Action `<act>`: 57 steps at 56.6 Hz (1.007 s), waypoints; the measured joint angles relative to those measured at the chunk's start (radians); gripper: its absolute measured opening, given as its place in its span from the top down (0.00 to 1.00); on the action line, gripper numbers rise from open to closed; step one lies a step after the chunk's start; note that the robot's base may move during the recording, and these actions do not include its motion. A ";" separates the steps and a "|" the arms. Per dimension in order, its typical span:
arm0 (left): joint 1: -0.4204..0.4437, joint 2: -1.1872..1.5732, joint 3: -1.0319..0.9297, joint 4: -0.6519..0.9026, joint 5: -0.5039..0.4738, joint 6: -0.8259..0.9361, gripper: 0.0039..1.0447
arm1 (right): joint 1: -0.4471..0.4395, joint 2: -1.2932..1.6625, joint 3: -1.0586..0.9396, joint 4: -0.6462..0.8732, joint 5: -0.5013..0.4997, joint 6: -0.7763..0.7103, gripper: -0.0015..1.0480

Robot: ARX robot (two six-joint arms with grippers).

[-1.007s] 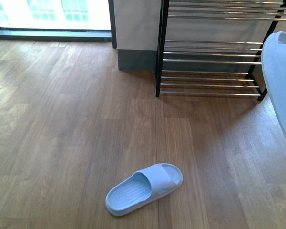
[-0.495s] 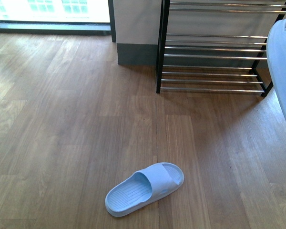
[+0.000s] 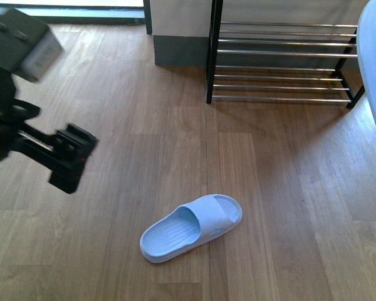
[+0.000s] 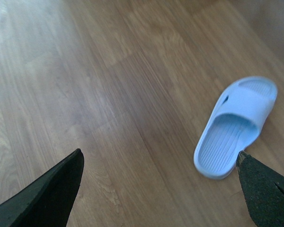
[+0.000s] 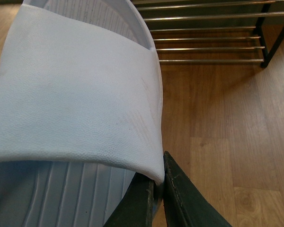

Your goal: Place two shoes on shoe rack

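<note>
Wood floor (image 3: 113,251): brown planks, ran from the near edge to the far wall.
Floor slide (image 3: 191,227): pale blue rubber, lay sole-down near the centre, toe pointing far-right, well apart from the shoe rack.
Held slide (image 5: 75,94): pale blue, raised off the floor at the right, on the near side of the shoe rack, not on it.
Shoe rack (image 3: 282,53): black frame, chrome rods, stood far right against the wall.
Right claw (image 5: 157,189): clamped together on the held slide's side edge, under the strap.
Left claw (image 4: 159,158): fingers wide apart, gripping nothing, above the floor left of the floor slide.
</note>
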 joint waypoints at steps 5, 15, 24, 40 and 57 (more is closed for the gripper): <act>-0.001 0.163 0.092 -0.006 0.014 0.081 0.09 | 0.000 0.000 0.000 0.000 0.001 0.000 0.99; -0.009 0.438 0.286 -0.039 0.035 0.169 0.09 | 0.000 0.000 0.000 0.000 0.000 0.000 0.99; -0.050 0.705 0.509 -0.097 0.024 0.258 0.09 | 0.000 0.000 0.000 0.000 0.000 0.000 0.99; -0.115 0.939 0.753 -0.152 0.036 0.346 0.09 | 0.000 0.000 0.000 0.000 0.000 0.000 0.99; -0.143 1.081 0.985 -0.178 0.047 0.358 0.09 | 0.000 0.000 0.000 0.000 0.000 0.000 0.99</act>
